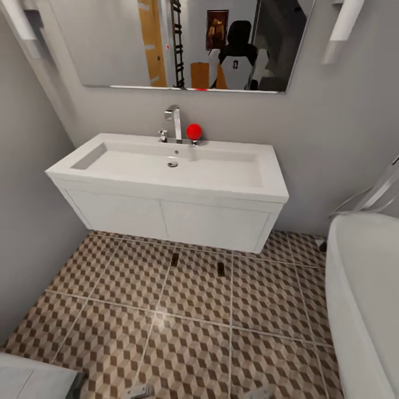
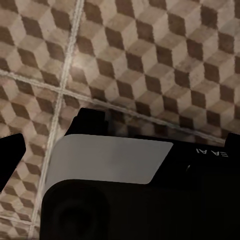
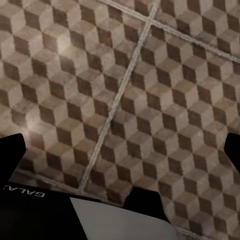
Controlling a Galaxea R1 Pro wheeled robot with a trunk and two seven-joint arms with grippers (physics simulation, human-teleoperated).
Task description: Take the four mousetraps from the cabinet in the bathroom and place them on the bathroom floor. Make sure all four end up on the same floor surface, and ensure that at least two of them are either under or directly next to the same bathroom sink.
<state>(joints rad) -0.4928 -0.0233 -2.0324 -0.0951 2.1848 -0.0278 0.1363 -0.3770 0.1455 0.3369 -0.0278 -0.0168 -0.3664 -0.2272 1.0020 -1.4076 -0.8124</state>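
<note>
- Left gripper (image 2: 12, 150) and right gripper (image 3: 125, 145): both hang low over the bathroom floor (image 1: 183, 332). In each wrist view the dark fingertips stand well apart with bare tile between them — spread, pinching nothing. Grey arm parts show at the near edge of the head view.
- Bathroom floor: cube-pattern tiles in brown, beige and grey, with pale grout lines; a soft glare spot lies near the centre.
- Mousetraps: two small dark flat pieces lie on the tiles just in front of the vanity, one (image 1: 174, 259) on a grout line, the other (image 1: 220, 269) to its right, near each other but apart. They appear to be traps; too small to make out wire bar or red mark. They are hard to pick out against the pattern.
- Bathroom sink (image 1: 166, 166): white rectangular basin on a boxy wall-hung vanity, chrome tap and a red ball at the far rim; a mirror hangs above.
- Judgement: two traps seem placed beside the sink, so that condition looks met — any further traps belong on this same tiled surface, clear of the white bathtub (image 1: 366, 299) at right.
</note>
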